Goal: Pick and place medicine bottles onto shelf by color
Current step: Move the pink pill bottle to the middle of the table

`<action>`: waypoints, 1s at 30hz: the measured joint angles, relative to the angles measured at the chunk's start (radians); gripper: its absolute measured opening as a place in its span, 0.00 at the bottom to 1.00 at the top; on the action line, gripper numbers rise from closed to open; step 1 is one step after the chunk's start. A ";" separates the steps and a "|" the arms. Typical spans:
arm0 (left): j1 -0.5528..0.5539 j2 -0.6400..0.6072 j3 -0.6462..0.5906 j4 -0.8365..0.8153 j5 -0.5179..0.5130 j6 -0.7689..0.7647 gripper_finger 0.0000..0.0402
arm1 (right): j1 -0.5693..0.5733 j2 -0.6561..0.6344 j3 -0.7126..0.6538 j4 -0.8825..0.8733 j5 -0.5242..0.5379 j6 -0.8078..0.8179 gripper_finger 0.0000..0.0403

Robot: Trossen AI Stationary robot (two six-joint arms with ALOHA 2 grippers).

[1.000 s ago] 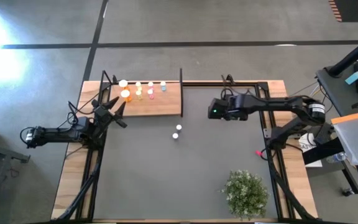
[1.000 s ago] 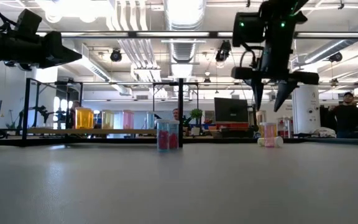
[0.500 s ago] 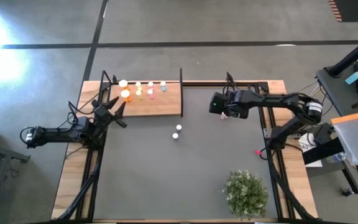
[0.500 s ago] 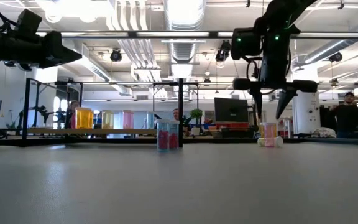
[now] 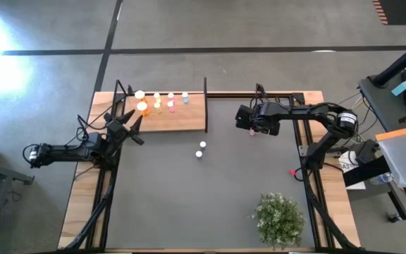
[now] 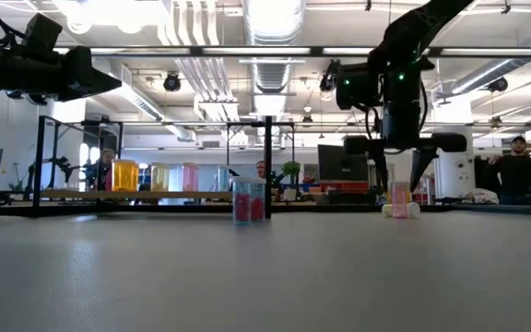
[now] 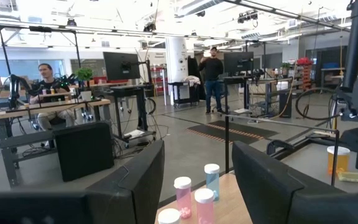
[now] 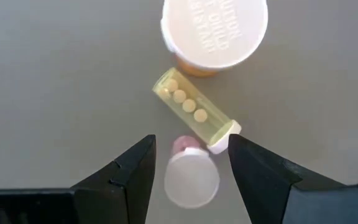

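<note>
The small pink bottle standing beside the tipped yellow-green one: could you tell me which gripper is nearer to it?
Right. The right gripper hangs directly above the pink bottle, fingers open around it; the left gripper waits across the table by the shelf.

My overhead camera looks straight down on the whole table (image 5: 210, 204), both arms in frame; my low camera sits at tabletop height, facing level across the mat into the room behind. The left wrist camera looks out past its own two dark fingers (image 7: 135, 180) over the shelf (image 7: 241, 205) end toward the desks; the right wrist camera points straight down, very close to the mat. Overhead and low both catch the shelf and the lone pink bottle (image 6: 249, 199); low and right wrist share the small bottle cluster (image 8: 197, 112).
</note>
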 joint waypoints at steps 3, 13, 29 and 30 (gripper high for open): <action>0.000 0.000 0.000 0.000 0.000 0.000 0.43 | -0.017 0.006 0.000 -0.001 -0.001 -0.007 0.48; 0.000 0.000 0.000 0.000 0.000 0.000 0.43 | -0.028 0.018 0.000 0.000 -0.035 0.021 0.43; 0.000 0.000 0.000 0.000 0.000 0.000 0.43 | -0.027 0.017 -0.001 0.018 -0.053 0.017 0.26; 0.000 0.000 0.000 0.000 0.000 0.000 0.43 | -0.027 0.017 -0.001 0.019 -0.054 0.017 0.27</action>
